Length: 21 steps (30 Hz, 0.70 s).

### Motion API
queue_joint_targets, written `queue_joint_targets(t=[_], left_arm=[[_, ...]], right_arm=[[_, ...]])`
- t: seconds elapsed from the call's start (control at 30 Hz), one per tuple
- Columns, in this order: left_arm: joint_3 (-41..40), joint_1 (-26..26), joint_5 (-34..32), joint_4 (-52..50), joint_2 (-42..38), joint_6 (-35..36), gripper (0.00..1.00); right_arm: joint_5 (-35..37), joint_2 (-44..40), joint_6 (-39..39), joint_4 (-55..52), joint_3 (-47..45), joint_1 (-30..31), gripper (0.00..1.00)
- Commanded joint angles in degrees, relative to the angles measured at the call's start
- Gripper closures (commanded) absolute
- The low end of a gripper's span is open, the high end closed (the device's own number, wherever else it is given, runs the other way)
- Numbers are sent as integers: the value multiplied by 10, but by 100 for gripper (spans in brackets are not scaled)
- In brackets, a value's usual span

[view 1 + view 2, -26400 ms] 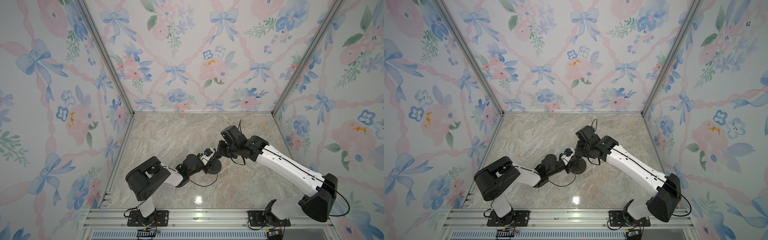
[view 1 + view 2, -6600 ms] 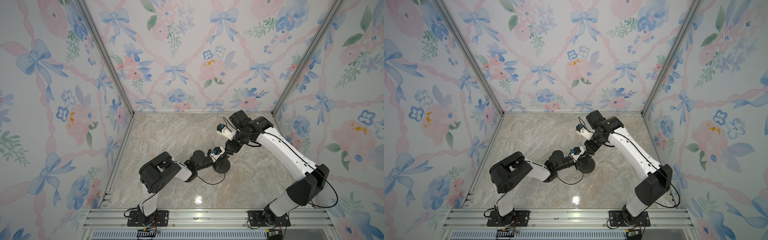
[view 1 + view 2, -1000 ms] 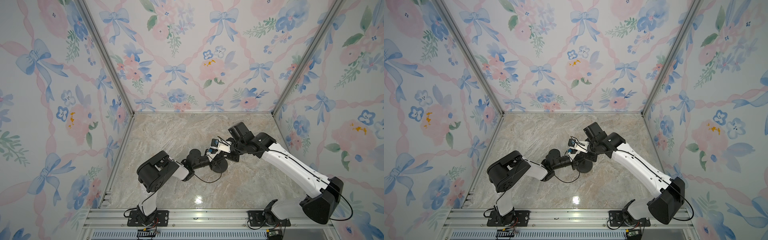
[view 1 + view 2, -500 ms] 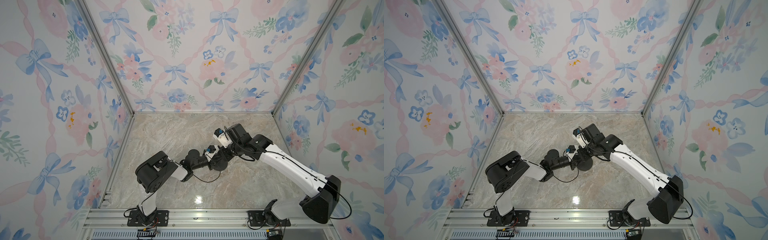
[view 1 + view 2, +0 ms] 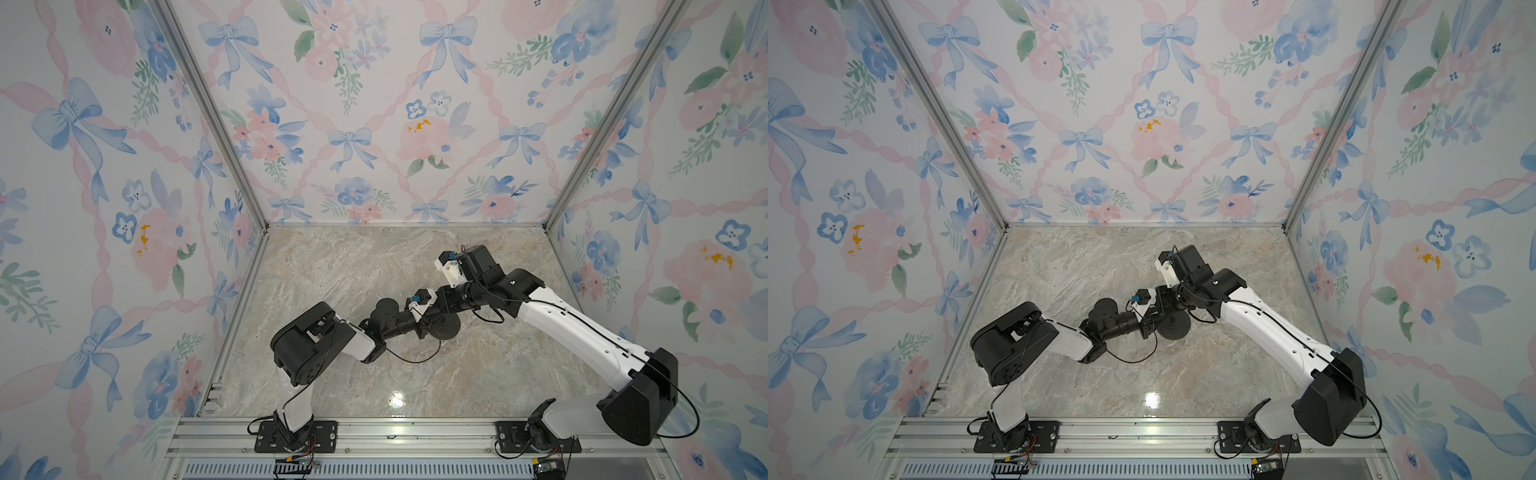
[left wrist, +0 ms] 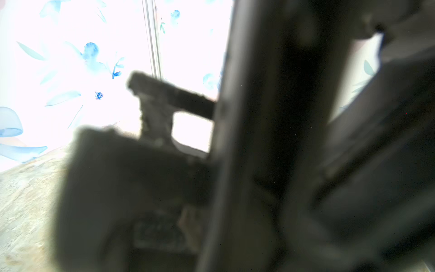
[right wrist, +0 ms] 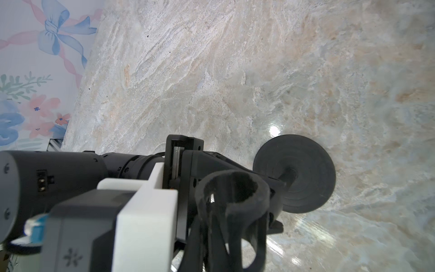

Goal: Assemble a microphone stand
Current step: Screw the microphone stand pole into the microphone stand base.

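Note:
The microphone stand's round black disc base lies flat on the marble table in both top views. In the right wrist view the thin rod meets the middle of the base, and its clip-like head fills the foreground. My right gripper is shut on that head end of the rod. My left gripper reaches in from the left, its fingers slightly apart either side of the rod just above the base. The left wrist view shows mostly blurred dark shapes.
Both arms meet over the middle of the marble table. Floral walls close it in at the back and both sides, and an aluminium rail runs along the front. A thin black cable hangs below the left wrist.
My right wrist has rolled, swinging its white camera mount up toward the back wall, while staying on the rod. The left gripper's fingers have closed a little. The base has moved a little to the right.

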Motion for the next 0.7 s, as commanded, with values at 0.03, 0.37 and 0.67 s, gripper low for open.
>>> queue_joint_targets(t=[0.03, 0.37, 0.67], left_arm=[[29, 10, -26, 23, 8, -2, 64], [46, 5, -18, 24, 9, -5, 60], [54, -5, -24, 23, 19, 10, 55]], right_arm=[[-51, 1, 29, -54, -45, -31, 100], [-100, -76, 66, 10, -119, -100, 100], [-103, -92, 88, 22, -145, -108, 100]])
